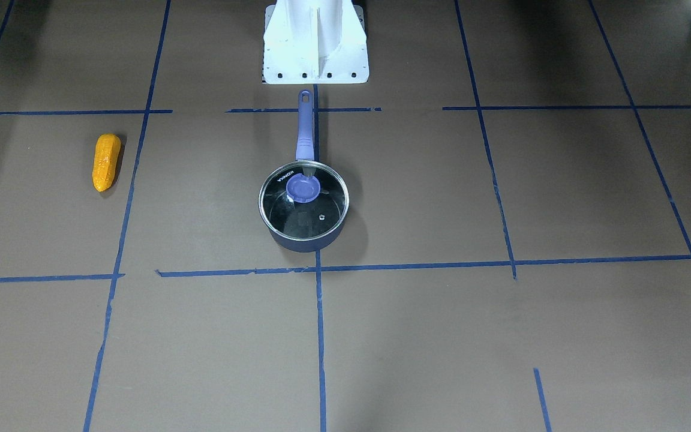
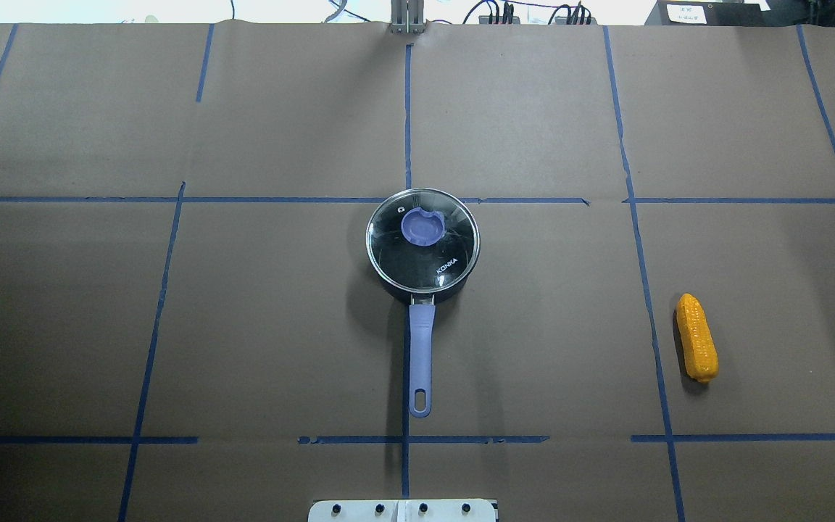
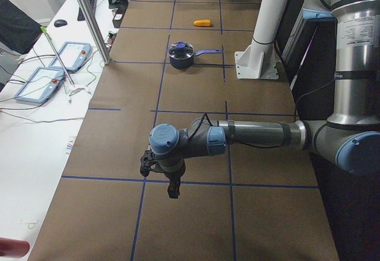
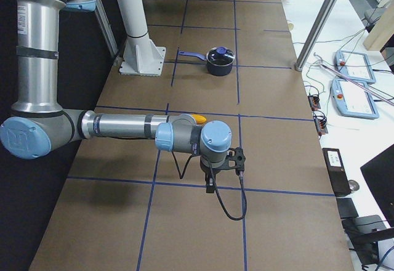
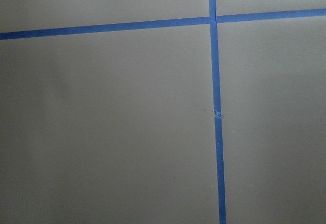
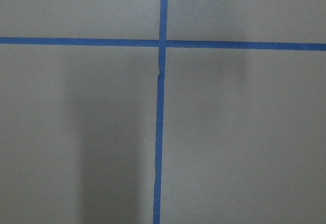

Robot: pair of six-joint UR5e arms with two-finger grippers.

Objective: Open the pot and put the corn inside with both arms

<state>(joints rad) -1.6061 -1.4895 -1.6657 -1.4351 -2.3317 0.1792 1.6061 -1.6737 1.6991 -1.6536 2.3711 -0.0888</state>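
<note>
Plainly lidded, the navy pot [image 2: 423, 250] stands apart from bumpy orange corn [image 2: 697, 338]; left tool [image 3: 171, 187], right tool [image 4: 211, 186]: cannot tell.

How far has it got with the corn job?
Nothing looks done: the lid sits on the pot, and the corn lies apart on the table. Neither the left arm nor the right arm is near them. All left: lift lid, grab corn, drop it in.

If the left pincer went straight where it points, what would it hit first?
Probably the brown table, near a blue tape line. The left pincer points down; nothing else shows below.
</note>
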